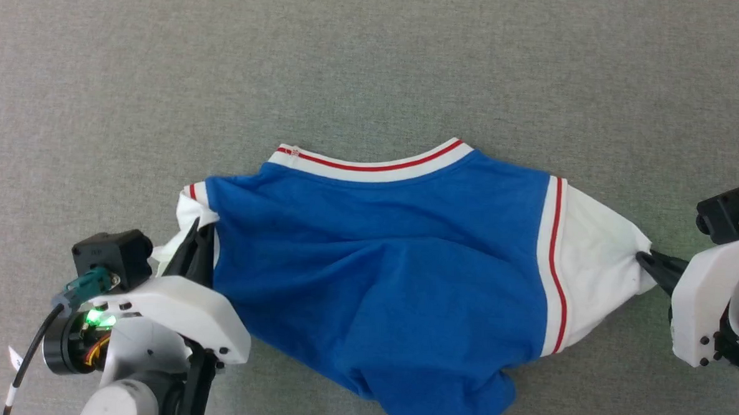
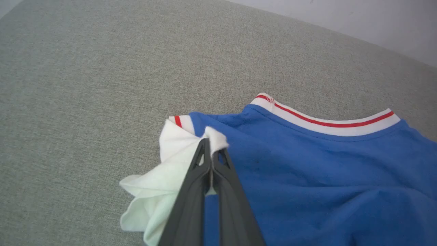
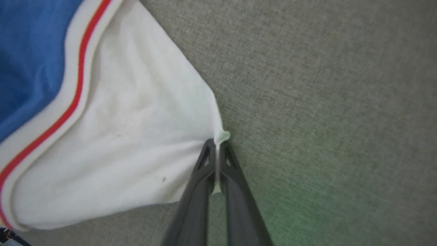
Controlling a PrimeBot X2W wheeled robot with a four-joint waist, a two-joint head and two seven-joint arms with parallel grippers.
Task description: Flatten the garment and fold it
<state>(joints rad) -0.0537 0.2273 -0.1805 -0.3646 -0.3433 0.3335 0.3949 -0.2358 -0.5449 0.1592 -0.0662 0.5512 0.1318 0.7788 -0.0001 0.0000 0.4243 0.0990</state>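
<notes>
While left gripper [image 1: 196, 240] clamps the 9 o'clock sleeve [image 1: 188, 215] and right gripper [image 1: 646, 262] pinches the 3 o'clock one, garment [image 1: 379, 276] lies rumpled on grey surface [image 1: 376, 58] between them, long axis 9–3. Likely next: pull apart.

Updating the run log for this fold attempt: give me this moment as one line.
garment: unfolded, blue body wrinkled | left gripper: shut on its white sleeve | right gripper: shut on other sleeve's tip

We lose the shirt [image 2: 324, 177] past the left wrist view's right edge; the left pincer [image 2: 210, 145] covers part of its sleeve [image 2: 160, 177].
</notes>
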